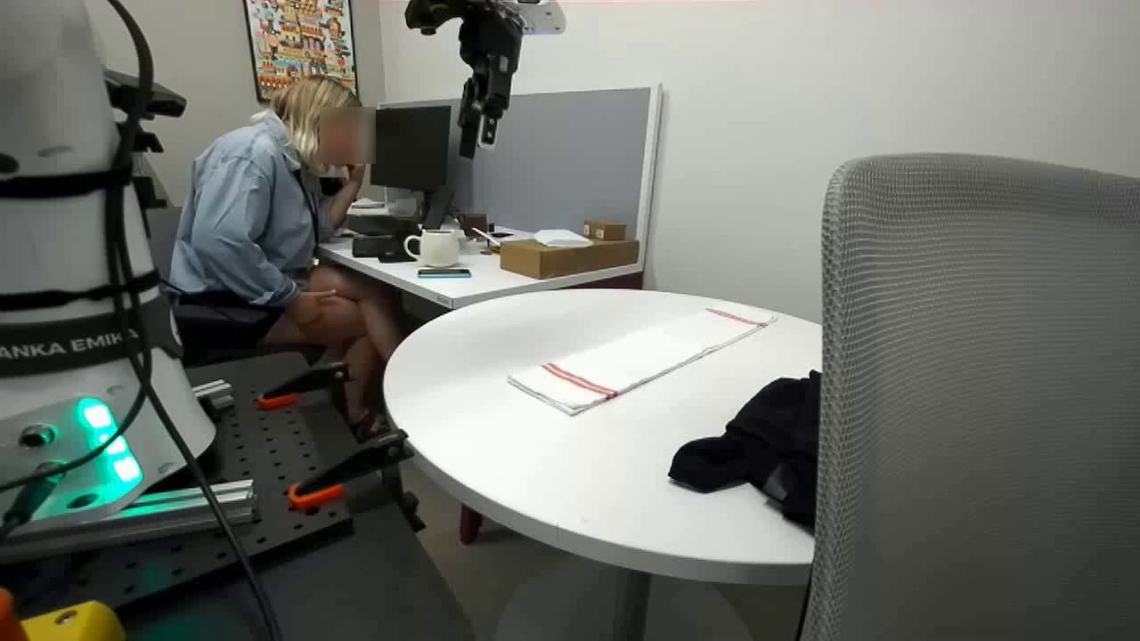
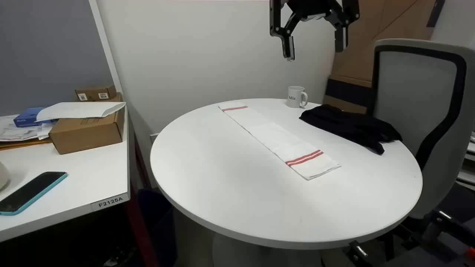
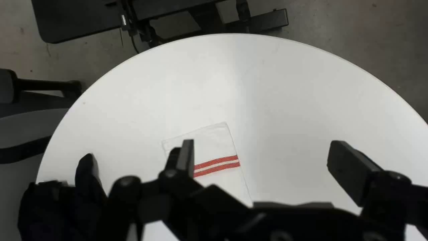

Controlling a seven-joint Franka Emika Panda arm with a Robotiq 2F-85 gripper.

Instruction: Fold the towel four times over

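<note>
The towel (image 2: pixel 275 136): flat on the white surface (image 2: pixel 222 185), around its middle, a long narrow strip with layers showing at the edges.
Long axis from outside: in an exterior view it slants from upper left to lower right; in an exterior view the towel (image 1: pixel 641 356) slants from lower left, the side where my base (image 1: pixel 53 249) stands, to upper right.
The double stripe (image 2: pixel 304 157): two red bands cross the towel near the short end that aims at the lower right there; more red marks the far end.
Long axis from my wrist: the double-striped end points to the top of the wrist view, leaning left; from it the towel (image 3: pixel 212 144) runs down and rightward, partly covered by my own parts.
My claw (image 2: pixel 315 52): fingers (image 3: pixel 185 157) spread wide, high above the surface, well apart from the towel.
The black cloth (image 2: pixel 345 128): rumpled on the surface beside the towel, apart from it, close to the chair (image 2: pixel 412 85).
The mug (image 2: pixel 295 97): upright near the surface's rim, handle to the right.
The person (image 1: pixel 254 205): seated at the desk (image 1: pixel 481 278).
</note>
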